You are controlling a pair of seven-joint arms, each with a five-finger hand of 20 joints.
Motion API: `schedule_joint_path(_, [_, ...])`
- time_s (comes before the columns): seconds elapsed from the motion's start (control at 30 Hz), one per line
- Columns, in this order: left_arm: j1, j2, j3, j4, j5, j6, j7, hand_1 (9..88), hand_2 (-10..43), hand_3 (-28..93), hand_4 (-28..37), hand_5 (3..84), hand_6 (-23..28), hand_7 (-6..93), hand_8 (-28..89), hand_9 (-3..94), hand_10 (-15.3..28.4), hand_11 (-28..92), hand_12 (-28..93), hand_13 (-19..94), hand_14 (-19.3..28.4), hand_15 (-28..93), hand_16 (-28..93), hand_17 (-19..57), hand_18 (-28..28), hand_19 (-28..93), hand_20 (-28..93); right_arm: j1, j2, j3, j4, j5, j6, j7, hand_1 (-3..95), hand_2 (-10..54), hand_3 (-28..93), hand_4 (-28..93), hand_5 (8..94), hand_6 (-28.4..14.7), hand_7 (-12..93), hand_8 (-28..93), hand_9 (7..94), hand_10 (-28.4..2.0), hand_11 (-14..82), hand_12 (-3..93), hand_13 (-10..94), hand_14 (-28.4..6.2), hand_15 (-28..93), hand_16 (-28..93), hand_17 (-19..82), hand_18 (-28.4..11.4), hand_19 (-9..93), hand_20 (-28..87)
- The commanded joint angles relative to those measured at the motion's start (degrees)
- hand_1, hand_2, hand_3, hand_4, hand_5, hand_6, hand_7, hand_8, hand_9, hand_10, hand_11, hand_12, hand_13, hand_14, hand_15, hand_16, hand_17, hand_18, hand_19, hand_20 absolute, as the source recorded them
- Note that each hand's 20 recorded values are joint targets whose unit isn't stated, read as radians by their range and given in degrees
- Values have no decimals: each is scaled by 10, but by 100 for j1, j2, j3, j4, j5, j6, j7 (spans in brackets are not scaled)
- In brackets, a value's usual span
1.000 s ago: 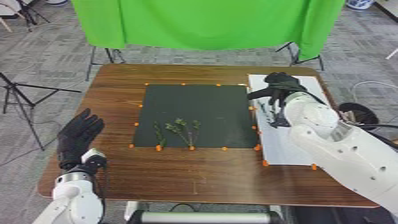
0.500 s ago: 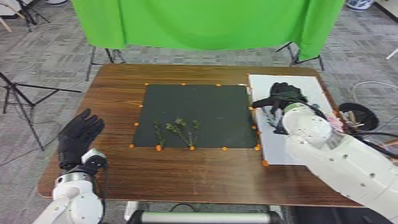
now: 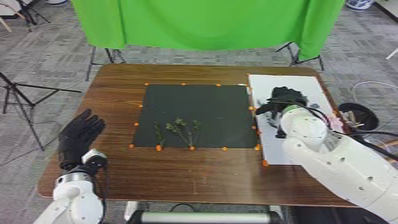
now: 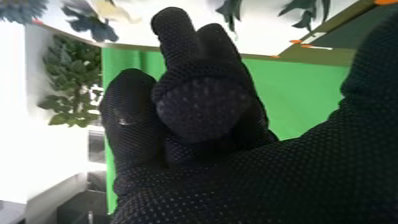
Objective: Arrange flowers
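Black-gloved, my right hand (image 3: 286,100) has drawn back over the white board (image 3: 277,151); I can't tell its grip. My left hand's (image 3: 82,131) fingers are straight. Thin green stems (image 3: 180,122) lie on the dark mat (image 3: 204,100).

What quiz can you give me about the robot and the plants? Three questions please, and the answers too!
1. True or false: leafy green sprigs lie on the dark mat.
2. Which robot hand is over the white sheet?
3. Fill in the missing word: the cloth hanging beyond the wooden table is ____.

Key: 1. true; 2. the right hand; 3. green.
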State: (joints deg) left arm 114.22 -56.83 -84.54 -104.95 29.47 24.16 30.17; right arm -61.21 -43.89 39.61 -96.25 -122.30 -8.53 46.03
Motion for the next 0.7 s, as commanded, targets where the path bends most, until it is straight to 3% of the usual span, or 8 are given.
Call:
schedule_joint_path(0.03, [16,-50,22,-33,37,-60,-72,354,60,706,-188,507,49,167,-83,499,147,235,97,446,165,239,-25,222,151,239,268,-117,-178,35,125,267,42,261,273,-95,548,-165,674,-140,93,-34,836,-203,212,212,937,-30,595,242,700,-99,932,479])
schedule_joint_path(0.37, [30,-67,15,-43,50,-63,-96,355,61,706,-188,507,50,165,-82,499,148,235,97,445,165,239,-26,221,151,240,267,-326,-385,219,315,810,180,419,397,-93,579,-125,755,-105,150,-32,897,-176,257,230,937,-25,646,205,738,-94,932,476])
schedule_joint_path(0.5, [25,-83,12,-39,56,-62,-125,355,62,705,-188,508,50,165,-82,498,148,234,96,445,164,239,-26,221,151,239,266,-461,-451,300,362,932,184,439,461,-62,570,-127,788,-86,189,-34,912,-159,288,241,937,-22,663,191,749,-91,932,469])
schedule_joint_path(0.63, [14,-94,9,-25,70,-82,-155,356,62,704,-187,508,50,166,-82,498,147,234,96,445,164,239,-26,221,151,240,267,-606,-542,356,370,992,66,510,539,-57,516,-116,802,-80,178,175,927,-150,331,251,937,-18,676,177,763,-86,932,448])
schedule_joint_path(0.67, [85,-93,-15,-74,53,-77,-130,356,63,703,-187,508,50,166,-82,498,147,234,96,446,164,238,-26,221,151,240,267,-640,-579,368,385,997,23,519,560,-56,497,-106,805,-79,175,202,930,-147,345,251,937,-15,680,174,768,-84,932,438])
schedule_joint_path(0.7, [21,-94,17,-20,66,-100,-145,357,63,703,-187,508,50,165,-82,498,147,234,96,445,165,239,-26,221,151,240,266,-693,-599,392,385,1038,-10,540,574,-56,486,-97,808,-78,174,213,933,-145,355,251,937,-14,682,171,773,-83,932,431])
